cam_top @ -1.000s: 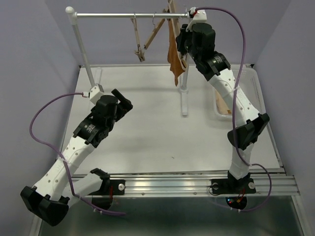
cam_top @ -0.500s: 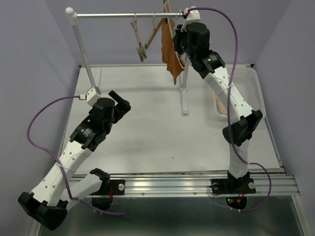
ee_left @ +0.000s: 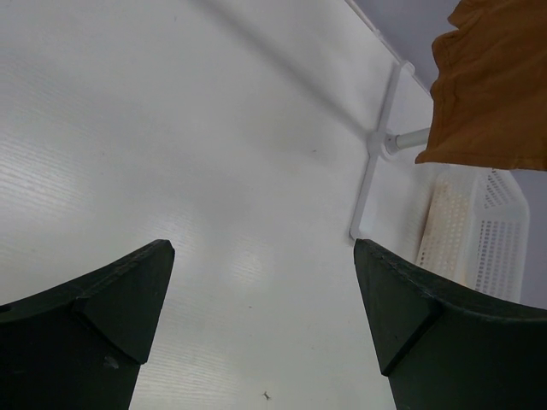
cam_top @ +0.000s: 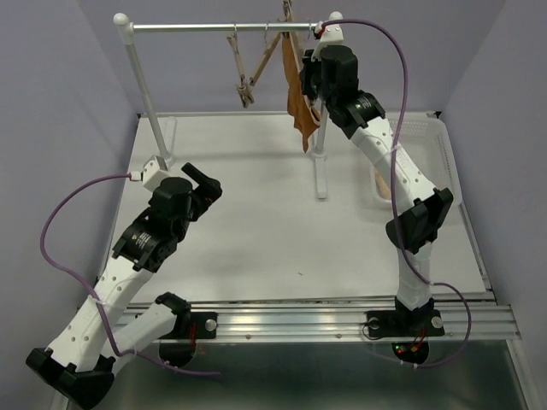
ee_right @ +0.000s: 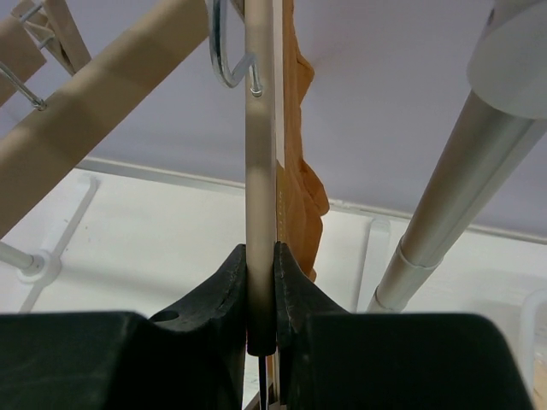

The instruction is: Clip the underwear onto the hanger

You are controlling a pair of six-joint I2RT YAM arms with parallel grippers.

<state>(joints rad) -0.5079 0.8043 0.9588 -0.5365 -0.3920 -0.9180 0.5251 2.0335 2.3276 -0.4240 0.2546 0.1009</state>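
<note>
The rust-brown underwear hangs clipped under a light-wood hanger up at the rail. My right gripper is raised beside it and is shut on the hanger's bar; in the right wrist view the jaws pinch the bar, with the underwear just behind it. The hanger's wire hook shows above the bar. My left gripper hovers well above the table's left side, open and holding nothing. The underwear shows far off in the left wrist view.
Two more wooden hangers hang tilted on the rail to the left of the underwear. The rack's right post stands mid-table, close to my right arm. A white perforated basket with pale fabric sits at the right edge.
My right arm has shifted left and down along the rail, carrying the hanger and underwear. My left arm has drawn back toward the near left, still open.
</note>
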